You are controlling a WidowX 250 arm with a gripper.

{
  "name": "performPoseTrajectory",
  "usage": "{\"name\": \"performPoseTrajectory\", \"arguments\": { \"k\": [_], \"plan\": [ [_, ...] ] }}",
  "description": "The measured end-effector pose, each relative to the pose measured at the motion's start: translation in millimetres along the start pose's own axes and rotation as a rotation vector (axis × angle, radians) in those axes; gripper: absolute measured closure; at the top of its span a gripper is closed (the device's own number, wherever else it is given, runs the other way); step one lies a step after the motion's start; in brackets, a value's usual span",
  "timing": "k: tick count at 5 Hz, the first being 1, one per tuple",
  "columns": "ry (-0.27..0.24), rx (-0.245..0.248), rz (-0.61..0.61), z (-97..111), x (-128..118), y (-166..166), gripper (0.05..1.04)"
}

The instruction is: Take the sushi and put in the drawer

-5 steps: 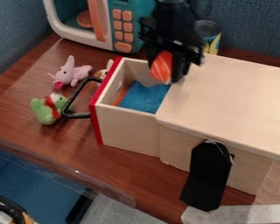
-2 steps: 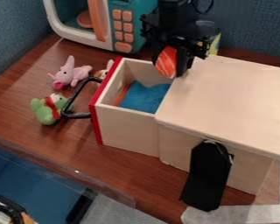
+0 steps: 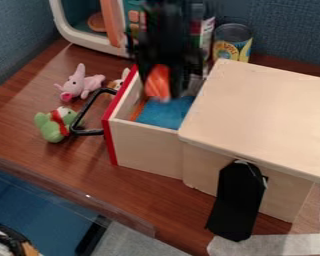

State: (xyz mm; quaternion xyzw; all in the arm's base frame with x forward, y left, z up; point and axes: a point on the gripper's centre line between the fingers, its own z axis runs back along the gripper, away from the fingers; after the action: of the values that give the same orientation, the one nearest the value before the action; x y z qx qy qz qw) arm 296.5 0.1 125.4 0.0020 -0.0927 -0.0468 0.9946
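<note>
The sushi [image 3: 158,82] was set directly beneath the body of the gripper [image 3: 167,85], at its lower end, so no sideways gap was left between them. It was carried on the side nearer the drawer's red front [image 3: 109,135], with a dark finger seen just beside it on the side nearer the box [image 3: 269,110]. Its long axis was pointed roughly up and down, in line with the hanging gripper, and its lower end was turned toward the blue cloth [image 3: 164,115] inside the drawer [image 3: 146,150]. Only one arm was involved, so no choice of hand was called for.

The gripper was judged to be closed on the sushi, its fingers kept apart only by the thing's own width; the far finger could not be made out clearly, being dark and blurred. Whether the cloth was being touched could not be told.

The drawer had been left pulled out, and its opening was seen under the sushi. A short lowering, then a release, seemed to be called for. If the grip were opened too near the red front or the back wall, the sushi could be caught on the rim.
</note>
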Motion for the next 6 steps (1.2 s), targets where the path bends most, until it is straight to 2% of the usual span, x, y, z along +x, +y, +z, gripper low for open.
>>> {"name": "performPoseTrajectory", "arguments": {
  "k": [1,2,3,4,5,6],
  "plan": [
    [-0.038,-0.042,0.051,6,-3,9,0.506],
    [0.026,-0.040,0.034,-12,-2,6,0.506],
    [0.111,-0.028,0.022,-40,0,-1,0.507],
    [0.175,-0.008,0.016,-59,2,-2,0.506],
    [0.179,0.005,0.028,-59,2,-1,0.455],
    [0.171,0.008,0.043,-57,1,1,0.148]
  ]
}}
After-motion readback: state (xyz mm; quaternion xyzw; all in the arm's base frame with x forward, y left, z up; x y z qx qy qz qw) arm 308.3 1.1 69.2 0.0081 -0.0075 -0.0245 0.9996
